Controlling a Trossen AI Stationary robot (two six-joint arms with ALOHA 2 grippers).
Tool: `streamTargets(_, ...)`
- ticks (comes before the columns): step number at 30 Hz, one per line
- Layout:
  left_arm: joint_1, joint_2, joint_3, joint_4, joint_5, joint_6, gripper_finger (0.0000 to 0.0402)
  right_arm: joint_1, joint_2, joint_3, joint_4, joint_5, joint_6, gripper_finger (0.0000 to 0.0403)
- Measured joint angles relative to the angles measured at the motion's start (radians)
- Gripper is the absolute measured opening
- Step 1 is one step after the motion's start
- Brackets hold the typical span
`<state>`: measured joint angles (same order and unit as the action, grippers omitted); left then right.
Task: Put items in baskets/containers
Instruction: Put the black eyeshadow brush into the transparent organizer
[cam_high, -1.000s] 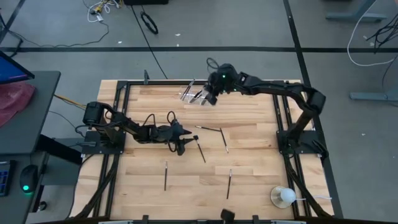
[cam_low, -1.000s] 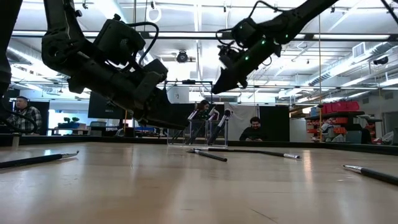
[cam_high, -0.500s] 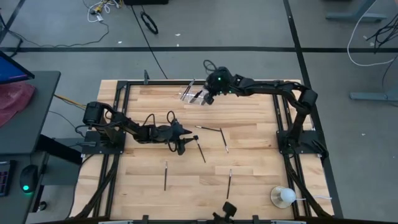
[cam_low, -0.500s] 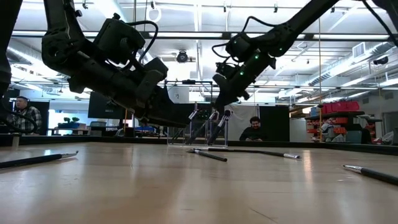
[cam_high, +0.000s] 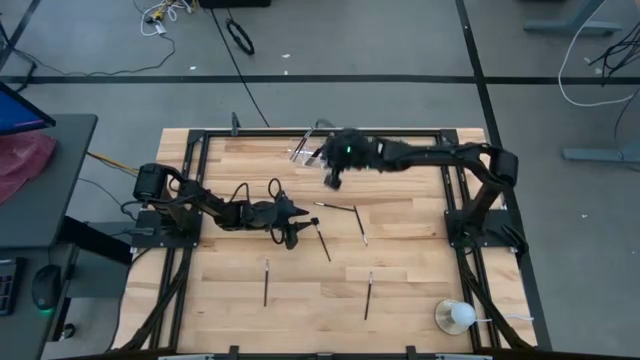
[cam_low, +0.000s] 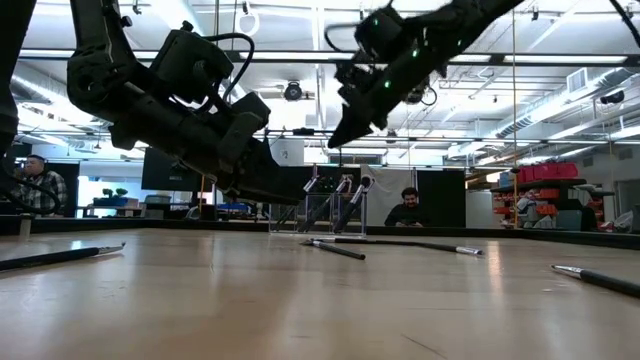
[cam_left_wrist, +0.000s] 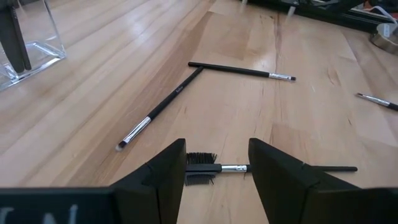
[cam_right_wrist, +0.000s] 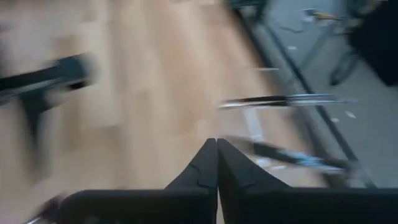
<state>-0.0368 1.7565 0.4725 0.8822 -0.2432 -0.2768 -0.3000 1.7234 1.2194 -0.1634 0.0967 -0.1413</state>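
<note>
Left wrist view shows a slim black makeup brush with a fanned dark bristle head and silver ferrule (cam_left_wrist: 214, 168) lying flat on the pale wooden table (cam_left_wrist: 323, 112), between the spread fingers of the left gripper (cam_left_wrist: 217, 177). To grip it well, I judge the fingers should drop squarely and close on the ferrule. Two more black brushes (cam_left_wrist: 186, 87) lie beyond. The clear plastic holder (cam_high: 308, 152) stands at the far edge, where the right gripper (cam_high: 331, 180), fingers pressed shut and empty, hangs just beside it.

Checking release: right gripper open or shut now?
Shut and empty. The right gripper shows its fingers pressed together with nothing between them, lifted clear of the clear holder.
</note>
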Motion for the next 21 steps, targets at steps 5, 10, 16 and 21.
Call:
streamTargets(5, -0.001, 0.000, 0.000, 0.000, 0.000, 0.001, 0.0181, 0.160, -0.024, -0.051, -0.051, 0.037, 0.043, 0.0002)
streamTargets(10, -0.001, 0.000, 0.000, 0.000, 0.000, 0.002, 0.0181, 0.280, -0.073, -0.199, -0.026, 0.181, 0.175, 0.0003)
streamTargets(16, -0.001, 0.000, 0.000, 0.003, -0.006, 0.022, 0.0181, 0.347, -0.112, -0.413, 0.161, 0.178, 0.328, 0.0024)
streamTargets(21, -0.001, 0.000, 0.000, 0.005, -0.011, 0.025, 0.0181, 0.320, -0.106, -0.570, 0.484, 0.153, 0.369, 0.0062)
